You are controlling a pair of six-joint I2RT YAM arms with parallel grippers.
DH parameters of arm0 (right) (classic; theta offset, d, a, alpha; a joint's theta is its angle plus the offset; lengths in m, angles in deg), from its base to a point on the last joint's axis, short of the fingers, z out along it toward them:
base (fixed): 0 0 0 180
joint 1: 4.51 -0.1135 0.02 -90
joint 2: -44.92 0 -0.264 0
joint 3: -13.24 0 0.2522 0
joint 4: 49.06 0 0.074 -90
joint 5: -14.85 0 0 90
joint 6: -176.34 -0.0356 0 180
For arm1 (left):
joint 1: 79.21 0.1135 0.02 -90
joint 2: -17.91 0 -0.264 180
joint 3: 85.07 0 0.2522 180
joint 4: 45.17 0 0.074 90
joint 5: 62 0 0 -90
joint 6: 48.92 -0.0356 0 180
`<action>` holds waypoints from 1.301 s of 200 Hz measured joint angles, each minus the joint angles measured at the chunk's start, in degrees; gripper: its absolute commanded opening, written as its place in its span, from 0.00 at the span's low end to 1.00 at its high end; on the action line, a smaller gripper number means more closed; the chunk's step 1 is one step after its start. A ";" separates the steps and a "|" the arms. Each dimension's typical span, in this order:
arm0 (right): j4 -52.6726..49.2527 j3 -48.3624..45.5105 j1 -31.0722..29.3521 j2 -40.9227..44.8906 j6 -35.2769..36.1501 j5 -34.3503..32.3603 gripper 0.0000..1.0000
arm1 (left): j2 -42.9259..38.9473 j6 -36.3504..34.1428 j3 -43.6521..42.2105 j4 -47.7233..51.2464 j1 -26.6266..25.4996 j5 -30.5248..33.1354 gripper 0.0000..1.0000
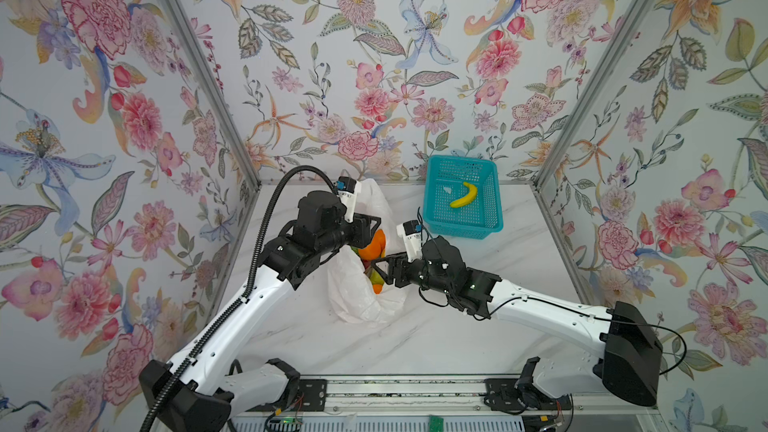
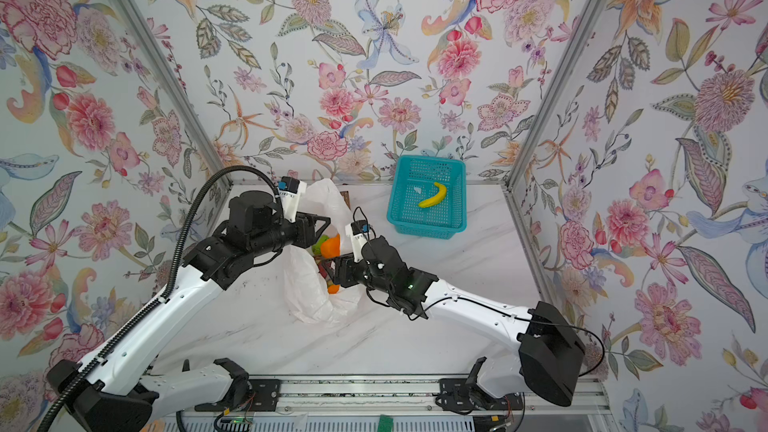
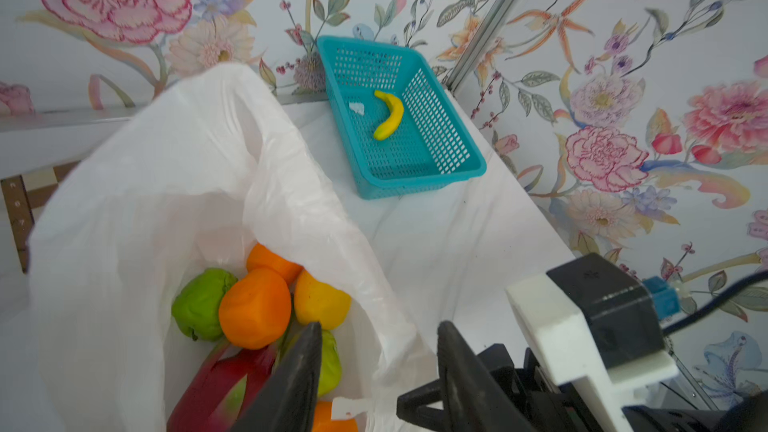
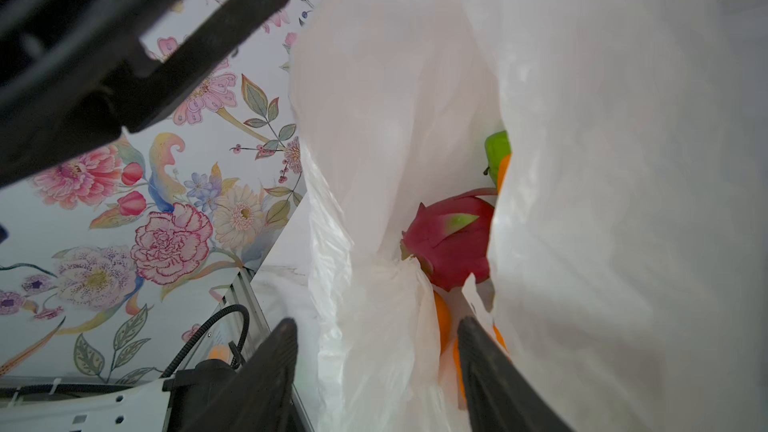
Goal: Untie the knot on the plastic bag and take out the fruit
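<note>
Left wrist view: the thin, translucent white plastic bag (image 3: pixel 166 168) gapes between my arms, no knot visible; untying I judge done. The fruit (image 3: pixel 254 307), round oranges, green pieces, a magenta dragon fruit, lies inside; taking it out remains. Left gripper (image 3: pixel 380 328) and right gripper (image 4: pixel 378 322) stand unclenched, jaws astride the bag's rim, clamping nothing.

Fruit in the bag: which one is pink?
The dragon fruit, magenta with green scales; the others are orange, yellow or green.
</note>
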 measured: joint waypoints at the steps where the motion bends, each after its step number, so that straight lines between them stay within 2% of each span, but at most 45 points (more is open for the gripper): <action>1: -0.02 0.00 0.00 -0.13 -0.07 0.07 0.61 | 0.02 0.09 -0.09 0.13 0.00 0.04 0.47; 32: -3.58 0.28 0.09 -4.81 -0.79 -0.37 0.59 | 1.97 2.47 -3.61 4.66 -0.04 0.94 0.48; 96: -20.79 3.21 -0.81 -6.47 -0.48 -12.11 0.59 | 1.81 5.51 -18.43 12.31 -0.04 11.23 0.44; 118: -23.17 3.21 -2.62 -6.49 -0.07 -13.53 0.62 | -0.55 6.21 -22.05 12.79 -0.04 11.54 0.54; 153: -24.28 3.43 -4.74 -6.49 0.68 -14.05 0.68 | -3.69 6.38 -21.99 8.92 -0.04 10.75 0.63; 190: -24.17 4.42 -4.98 -4.90 0.22 -14.64 0.74 | -3.15 5.51 -19.37 5.07 -0.04 11.61 0.67; 260: -16.90 2.60 -5.35 6.43 -2.62 -15.39 0.85 | 7.43 2.49 -15.67 -5.05 -0.04 12.41 0.73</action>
